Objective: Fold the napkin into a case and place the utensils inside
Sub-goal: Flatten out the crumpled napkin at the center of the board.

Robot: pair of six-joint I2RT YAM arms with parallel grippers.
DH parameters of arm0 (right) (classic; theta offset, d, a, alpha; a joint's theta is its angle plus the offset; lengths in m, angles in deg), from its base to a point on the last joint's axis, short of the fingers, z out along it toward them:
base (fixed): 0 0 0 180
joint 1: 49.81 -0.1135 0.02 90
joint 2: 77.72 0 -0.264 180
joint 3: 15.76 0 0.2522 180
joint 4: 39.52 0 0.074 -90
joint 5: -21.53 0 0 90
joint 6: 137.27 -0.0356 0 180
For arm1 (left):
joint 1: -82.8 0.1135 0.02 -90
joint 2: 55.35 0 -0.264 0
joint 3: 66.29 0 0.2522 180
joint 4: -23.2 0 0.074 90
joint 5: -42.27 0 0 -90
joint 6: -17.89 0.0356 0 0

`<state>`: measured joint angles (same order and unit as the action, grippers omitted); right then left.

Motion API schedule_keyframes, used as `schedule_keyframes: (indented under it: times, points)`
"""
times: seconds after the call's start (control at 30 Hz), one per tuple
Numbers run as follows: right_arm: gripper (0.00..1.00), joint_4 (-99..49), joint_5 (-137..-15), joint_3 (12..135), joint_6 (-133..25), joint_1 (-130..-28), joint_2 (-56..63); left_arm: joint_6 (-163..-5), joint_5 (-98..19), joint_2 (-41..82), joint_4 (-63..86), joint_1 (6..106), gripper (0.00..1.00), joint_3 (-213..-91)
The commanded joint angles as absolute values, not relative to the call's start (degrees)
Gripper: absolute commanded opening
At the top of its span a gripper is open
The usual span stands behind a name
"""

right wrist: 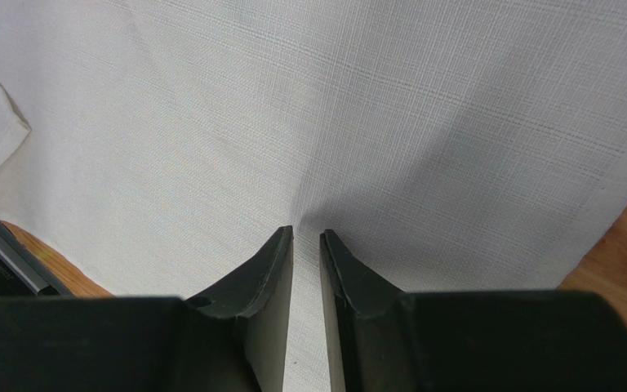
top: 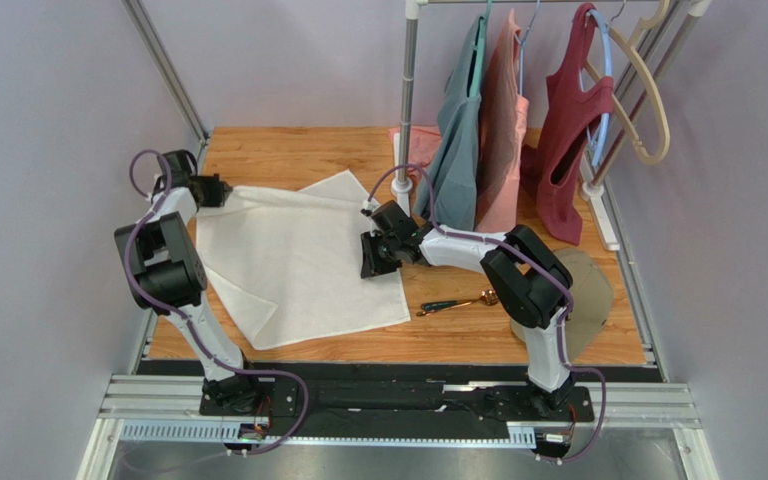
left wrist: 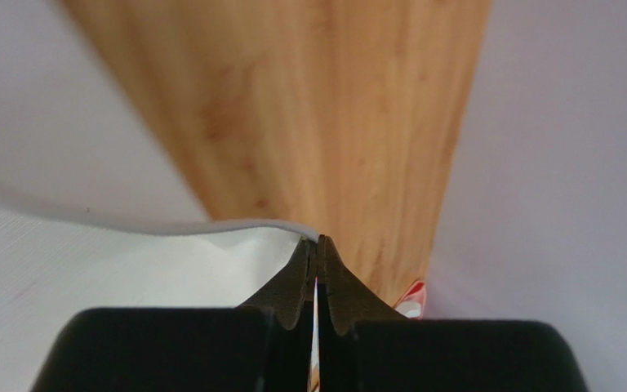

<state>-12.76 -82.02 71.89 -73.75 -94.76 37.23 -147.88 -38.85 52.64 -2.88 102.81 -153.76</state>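
Note:
A white napkin (top: 298, 255) lies spread on the wooden table (top: 288, 150), with one flap folded over at the back and another at the front left. My left gripper (top: 224, 191) is at its far left corner. In the left wrist view my left gripper (left wrist: 317, 242) is shut on the napkin's raised edge (left wrist: 235, 225). My right gripper (top: 369, 262) is at the napkin's right side. In the right wrist view my right gripper (right wrist: 306, 234) stands slightly open, its fingertips on the napkin cloth (right wrist: 292, 106). The utensils (top: 458, 302), dark-handled with gold heads, lie on the wood right of the napkin.
A clothes rail (top: 409, 90) at the back right holds teal, pink and dark red garments (top: 503, 120) that hang down to the table. A tan flat object (top: 588, 290) lies at the right edge. Pink cloth (top: 425, 139) lies at the back.

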Motion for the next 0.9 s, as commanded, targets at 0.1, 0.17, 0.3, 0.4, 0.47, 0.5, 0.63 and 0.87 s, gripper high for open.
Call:
schedule_keyframes:
  times: [0.1, 0.17, 0.3, 0.4, 0.47, 0.5, 0.63, 0.87]
  points:
    - [0.25, -10.5, -80.7, 75.3, -71.5, -94.9, 37.2, -129.9, -34.9, 72.8, -6.8, 100.5, 0.04, -187.5]
    - [0.25, -9.7, -80.3, 76.4, -71.2, -94.6, 37.0, -127.2, -35.6, 73.4, -13.1, 100.1, 0.17, -193.0]
    - [0.27, -8.9, -80.8, 77.8, -71.4, -94.2, 36.4, -122.7, -41.4, 65.3, -17.0, 99.5, 0.8, -189.6]
    - [0.29, -8.6, -80.6, 79.0, -71.4, -94.2, 36.2, -119.0, -43.9, 60.2, -25.5, 99.1, 0.81, -188.1]
    - [0.32, -8.5, -80.4, 80.6, -71.4, -94.0, 36.6, -117.4, -43.3, 55.1, -25.8, 98.4, 0.79, -181.3]
    - [0.34, -8.3, -80.3, 83.1, -71.4, -93.7, 37.3, -117.3, -42.7, 53.3, -25.6, 97.8, 0.77, -178.4]
    - [0.41, -7.0, -79.2, 91.8, -70.3, -92.8, 41.2, -118.5, -38.0, 46.6, -21.2, 97.5, 0.71, -163.9]
    - [0.51, -3.1, -72.4, 118.0, -61.8, -91.6, 54.9, -116.4, -34.8, 44.1, -21.0, 92.6, 0.53, -152.9]
